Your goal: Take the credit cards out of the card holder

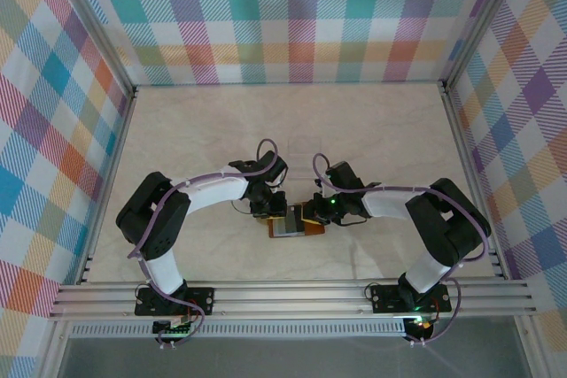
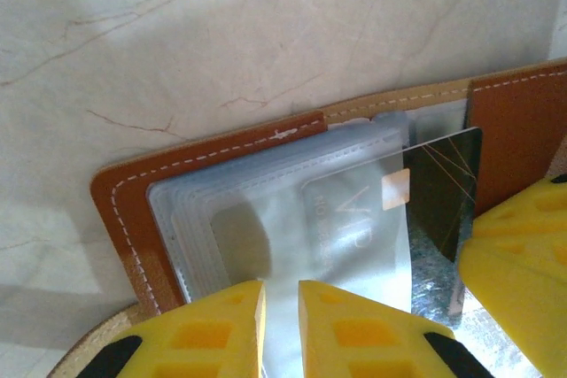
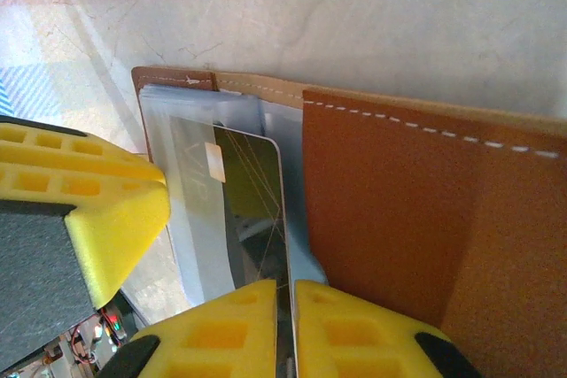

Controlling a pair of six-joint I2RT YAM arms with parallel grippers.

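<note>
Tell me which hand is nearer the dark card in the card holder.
Right. The right hand has its fingertips slightly open around the near edge of the dark card; the left hand sits beside it, over the clear sleeves and silvery card.

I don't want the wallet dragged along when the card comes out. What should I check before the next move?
1. The reddish-brown leather bifold card holder lies open on the pale marbled table: ok.
2. The dark card with gold lines and a chip has an edge exposed: ok.
3. The right pincer is closed on that edge: not ok, it is slightly open around it.
4. The left pincer is pinning the clear plastic sleeves: cannot tell; its fingers sit nearly closed over them.
5. The silvery VIP card sits inside its sleeve: ok.
6. Room between the pincers: not ok, they crowd side by side.
</note>
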